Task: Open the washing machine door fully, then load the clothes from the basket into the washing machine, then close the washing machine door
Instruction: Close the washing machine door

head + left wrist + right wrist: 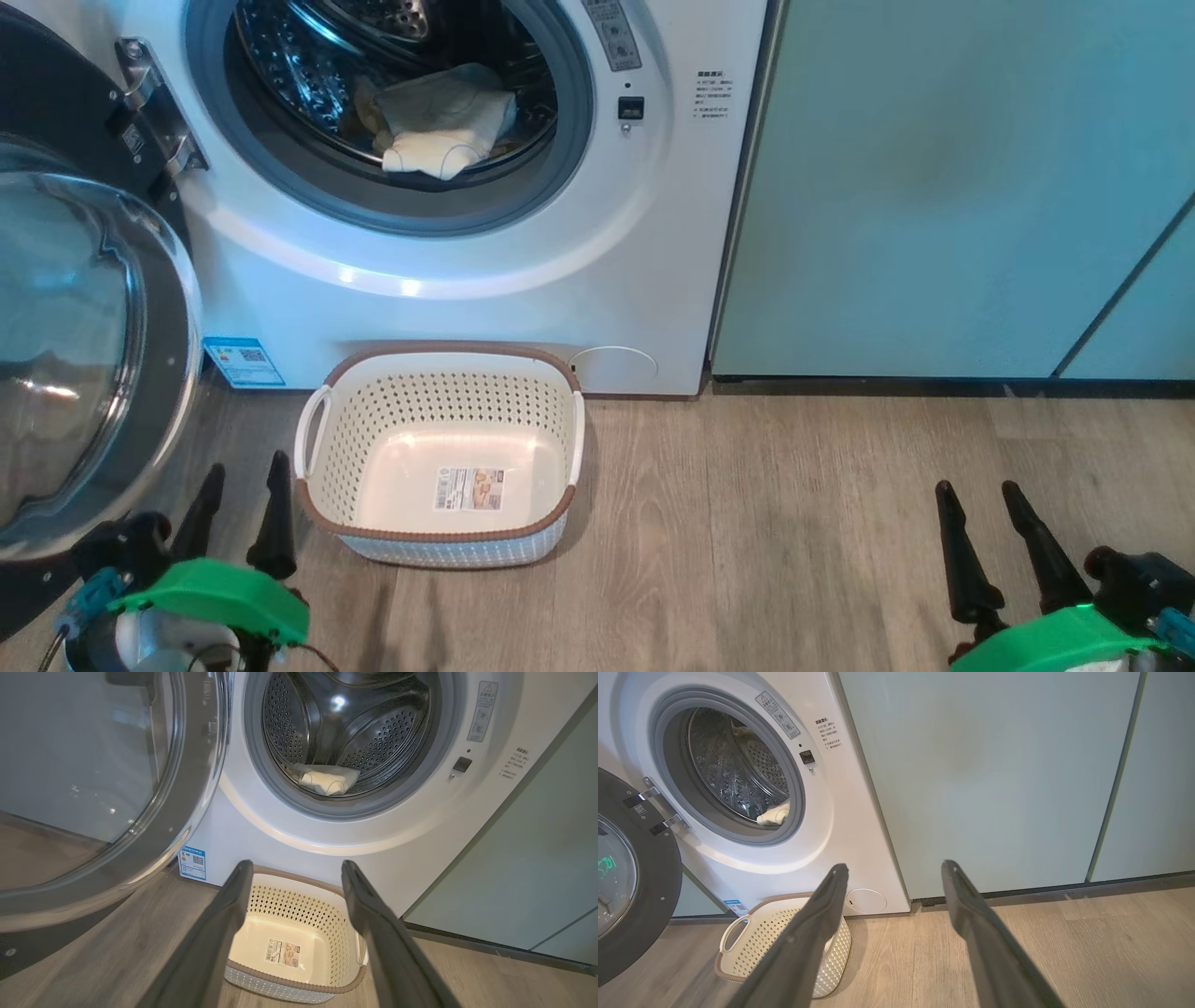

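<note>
Swinging it shut looks like the next step: the washing machine door (75, 355) stands open just left of the left gripper (247, 467), well apart from the right gripper (977, 487). Both grippers are spread and empty. The clothes (439, 121) lie inside the washing machine (560, 280), and the basket (448, 352) is bare.
</note>
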Controlling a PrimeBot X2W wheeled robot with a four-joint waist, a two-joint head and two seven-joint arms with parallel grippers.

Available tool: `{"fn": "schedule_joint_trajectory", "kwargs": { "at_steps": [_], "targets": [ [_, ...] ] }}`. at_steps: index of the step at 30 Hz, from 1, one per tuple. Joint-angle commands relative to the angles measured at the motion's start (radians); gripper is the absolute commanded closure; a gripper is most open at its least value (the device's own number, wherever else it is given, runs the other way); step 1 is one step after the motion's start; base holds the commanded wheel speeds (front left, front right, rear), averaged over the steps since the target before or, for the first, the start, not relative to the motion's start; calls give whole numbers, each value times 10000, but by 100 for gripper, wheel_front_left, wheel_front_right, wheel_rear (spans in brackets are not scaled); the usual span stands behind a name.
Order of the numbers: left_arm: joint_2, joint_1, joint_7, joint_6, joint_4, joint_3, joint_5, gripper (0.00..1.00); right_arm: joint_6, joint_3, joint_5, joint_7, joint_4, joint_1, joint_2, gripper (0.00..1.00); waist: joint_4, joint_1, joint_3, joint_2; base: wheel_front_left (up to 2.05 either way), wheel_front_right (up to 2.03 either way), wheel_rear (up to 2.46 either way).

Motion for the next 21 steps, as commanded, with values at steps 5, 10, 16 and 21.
{"fn": "schedule_joint_trajectory", "kwargs": {
  "at_steps": [5,10,16,21],
  "targets": [
    [242,-327,-36,-10,-310,322,-25,0,-29,132,22,-67,-307,-216,-213,0,114,0,-57,0,0,0,0],
    [193,-307,-36,-10,-322,376,-48,0,-29,106,31,-67,-335,-146,-213,0,361,0,-92,0,0,0,0],
    [174,-327,-36,-10,-235,495,-6,0,-29,130,48,-67,-343,-121,-167,0,943,0,-46,0,0,0,0],
    [162,-388,-36,-10,-125,640,19,0,-29,111,57,-67,-343,-148,-142,0,1631,0,0,0,0,0,0]
  ]
}}
